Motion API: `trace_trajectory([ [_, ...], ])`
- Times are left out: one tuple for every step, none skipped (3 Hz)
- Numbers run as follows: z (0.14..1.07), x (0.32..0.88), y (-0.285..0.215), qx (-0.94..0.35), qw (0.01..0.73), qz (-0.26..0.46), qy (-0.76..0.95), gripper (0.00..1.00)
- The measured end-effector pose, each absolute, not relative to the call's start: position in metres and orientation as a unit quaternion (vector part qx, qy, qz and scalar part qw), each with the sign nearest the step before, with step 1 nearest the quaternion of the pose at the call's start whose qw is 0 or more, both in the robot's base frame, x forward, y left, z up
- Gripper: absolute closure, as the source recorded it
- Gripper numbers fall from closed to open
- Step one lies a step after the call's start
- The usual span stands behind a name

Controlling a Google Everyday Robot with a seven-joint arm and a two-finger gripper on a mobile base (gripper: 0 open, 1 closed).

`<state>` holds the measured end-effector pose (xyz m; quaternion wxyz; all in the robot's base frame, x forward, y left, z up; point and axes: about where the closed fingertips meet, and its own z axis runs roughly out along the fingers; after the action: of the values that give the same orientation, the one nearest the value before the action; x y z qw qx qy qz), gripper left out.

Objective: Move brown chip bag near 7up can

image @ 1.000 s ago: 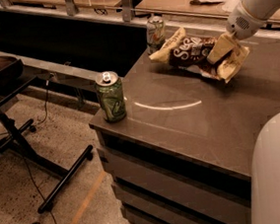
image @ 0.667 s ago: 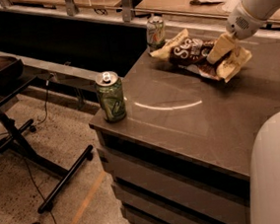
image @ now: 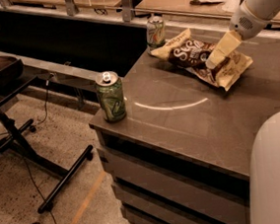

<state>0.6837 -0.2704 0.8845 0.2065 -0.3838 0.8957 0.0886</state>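
The brown chip bag lies flat on the grey-brown counter near its back edge; it has a dark brown middle with white lettering and pale yellow ends. The 7up can, pale silver-green, stands upright just behind the bag's left end, close to it. My gripper reaches down from the upper right on a white arm and sits on the right half of the bag, covering part of it.
A darker green can with a swirly pattern stands at the counter's front left corner. A white rounded robot part fills the lower right. A black stand and cables are on the floor at left. A railing and another table are behind the counter.
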Motion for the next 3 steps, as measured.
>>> trace_trajectory([
  [0.892,0.667,-0.287,-0.401,0.208,0.090,0.888,0.00],
  [0.896,0.653,-0.299,-0.431,0.213,0.086,0.872,0.00],
  [0.900,0.630,-0.301,-0.484,0.227,0.086,0.841,0.00],
])
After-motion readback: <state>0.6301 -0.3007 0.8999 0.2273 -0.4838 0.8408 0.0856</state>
